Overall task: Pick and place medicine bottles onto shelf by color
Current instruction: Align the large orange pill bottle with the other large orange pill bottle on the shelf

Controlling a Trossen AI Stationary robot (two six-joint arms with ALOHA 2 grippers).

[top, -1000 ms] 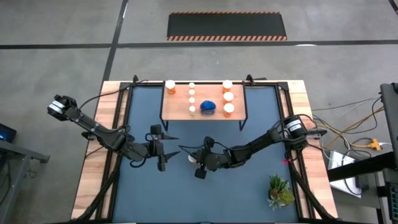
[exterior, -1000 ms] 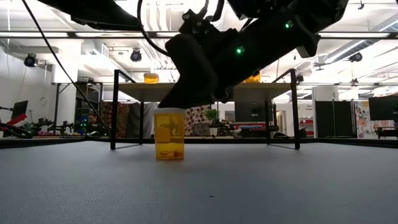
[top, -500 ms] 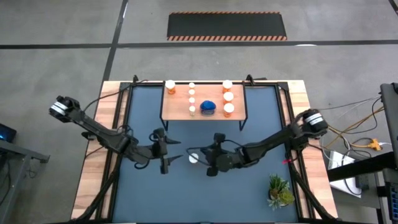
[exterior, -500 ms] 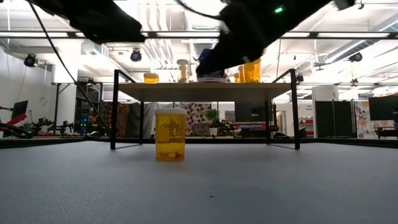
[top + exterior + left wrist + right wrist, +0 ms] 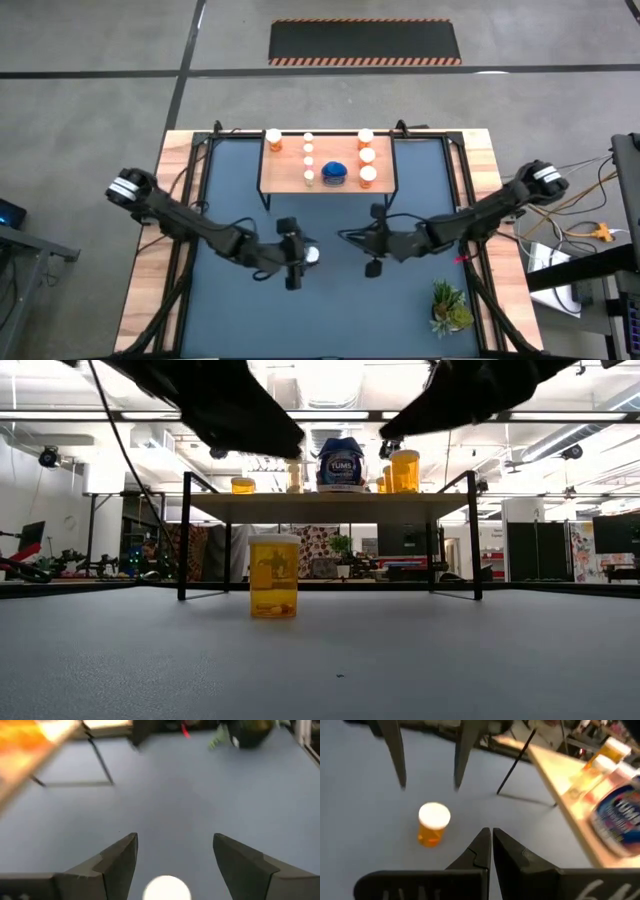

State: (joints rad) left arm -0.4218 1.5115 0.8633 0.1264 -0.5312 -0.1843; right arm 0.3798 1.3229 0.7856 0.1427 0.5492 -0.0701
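Roughly: orange bottle [image 5: 312, 254] between open left end effector [image 5: 296, 252] fingers.

Mat [image 5: 400, 300] and shelf [image 5: 285, 178] loads
Mat: shelf at far edge, one orange bottle [image 5: 312, 254] mid-mat, plant [image 5: 449, 306] near right corner. Shelf: blue bottle [image 5: 334, 174] centre, white-capped bottles [image 5: 368, 155] around it.

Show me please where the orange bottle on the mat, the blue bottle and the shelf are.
orange bottle [image 5: 273, 577]: low view, its body.
blue bottle [image 5: 341, 464]: low view, its label.
shelf [image 5: 286, 176]: high view, bare board.
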